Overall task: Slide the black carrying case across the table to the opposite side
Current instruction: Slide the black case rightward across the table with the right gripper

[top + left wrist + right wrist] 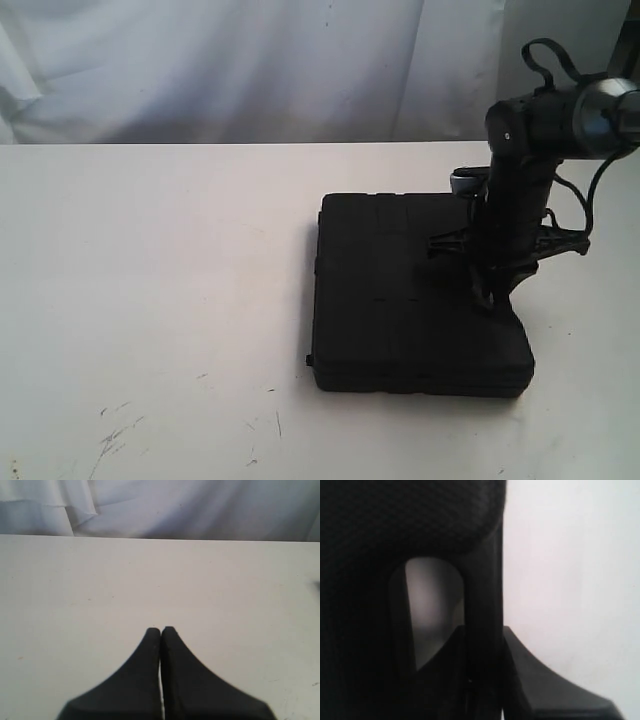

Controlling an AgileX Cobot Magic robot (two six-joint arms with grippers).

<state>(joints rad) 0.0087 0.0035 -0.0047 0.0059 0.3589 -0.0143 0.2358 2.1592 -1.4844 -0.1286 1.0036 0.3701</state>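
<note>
Right gripper (492,290) clamped on case (390,300) handle, left gripper (160,632) closed, idle. Grasp done; you'd slide it right across table (150,260).

**Exterior view.** Bright, even, diffuse light with no glare. Table (150,280) near-white and faintly warm. Case (400,300) underexposed, its grooves barely legible, with a thin soft shadow along its near and left edges. Cloth (250,60) tinted bluish. Picture soft and low in detail throughout.

**Left wrist view.** Flat light, table pale grey-white. Left gripper (160,630) a featureless black silhouette, its outline blurring nearer the lens.

**Right wrist view.** High contrast. Table blown out to plain white. Case very close and mostly out of focus, with fine dimpled texture legible in one patch only. Handle slot (432,605) grades from grey into shadow.
</note>
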